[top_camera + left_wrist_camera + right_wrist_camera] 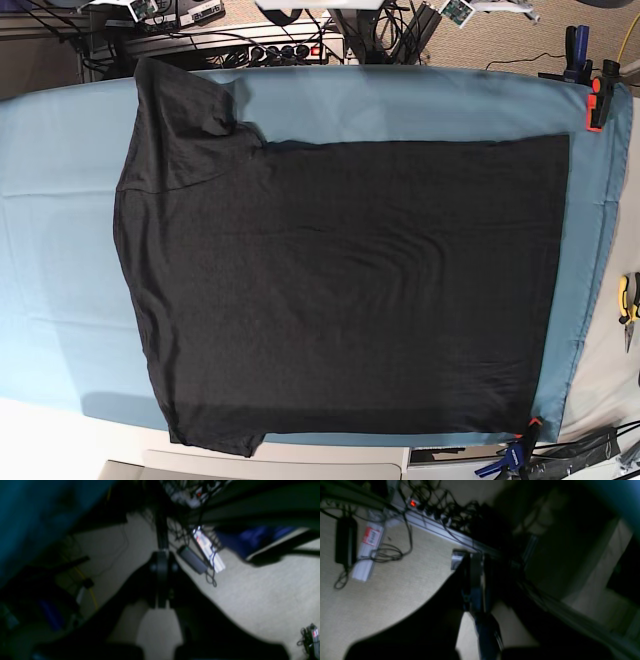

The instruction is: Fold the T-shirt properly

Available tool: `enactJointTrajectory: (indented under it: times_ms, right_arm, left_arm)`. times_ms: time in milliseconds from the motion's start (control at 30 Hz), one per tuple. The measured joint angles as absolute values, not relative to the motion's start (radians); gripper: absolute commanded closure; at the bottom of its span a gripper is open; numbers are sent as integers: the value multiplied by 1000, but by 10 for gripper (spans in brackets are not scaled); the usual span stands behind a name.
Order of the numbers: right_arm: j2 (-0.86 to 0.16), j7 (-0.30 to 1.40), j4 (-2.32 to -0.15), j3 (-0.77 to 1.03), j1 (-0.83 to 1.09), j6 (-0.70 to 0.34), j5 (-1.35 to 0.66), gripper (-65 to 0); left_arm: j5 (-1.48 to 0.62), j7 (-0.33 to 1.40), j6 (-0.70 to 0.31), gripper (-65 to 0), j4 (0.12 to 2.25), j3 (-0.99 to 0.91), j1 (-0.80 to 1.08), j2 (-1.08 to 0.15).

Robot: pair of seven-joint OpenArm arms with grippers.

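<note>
The T-shirt (pixel 340 290) lies flat on the teal sheet (pixel 60 250); soft, limp knit, best pinched at sleeve corners. Both grippers (pixel 162 585) (pixel 473 585) look pressed together, empty.

Teal sheet (pixel 60 200), orange clamp (pixel 598 100)

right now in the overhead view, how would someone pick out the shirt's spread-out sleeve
Start from the teal-blue sheet covering the table and find the big dark T-shirt lying flat on it. Follow the shirt to its top-left corner: the sleeve sticks up toward the table's far edge, the larger of two flaps breaking the shirt's otherwise straight outline.
</note>
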State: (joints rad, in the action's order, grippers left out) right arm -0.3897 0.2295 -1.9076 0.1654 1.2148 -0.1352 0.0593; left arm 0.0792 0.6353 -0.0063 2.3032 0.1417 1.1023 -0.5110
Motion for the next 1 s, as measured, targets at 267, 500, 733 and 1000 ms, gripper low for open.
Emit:
enactJointTrajectory:
  times_ms: [267,500,733,1000]
  right_arm:
    - [-390,319,-2231,167,1221,-55,-7,-24]
    - [-347,394,-2339,167,1100,56,-13,-24]
    - [-176,441,-2338,168,896,213,-15,-24]
    - [-91,447,-2338,171,812,214,-13,-24]
  left_arm:
    - [70,636,-8,0,2337,142,1061,-513]
    - [70,636,3,0,2337,142,954,-513]
    - [61,636,79,0,2337,142,818,-452]
    - [-115,612,80,0,2337,-4,753,-378]
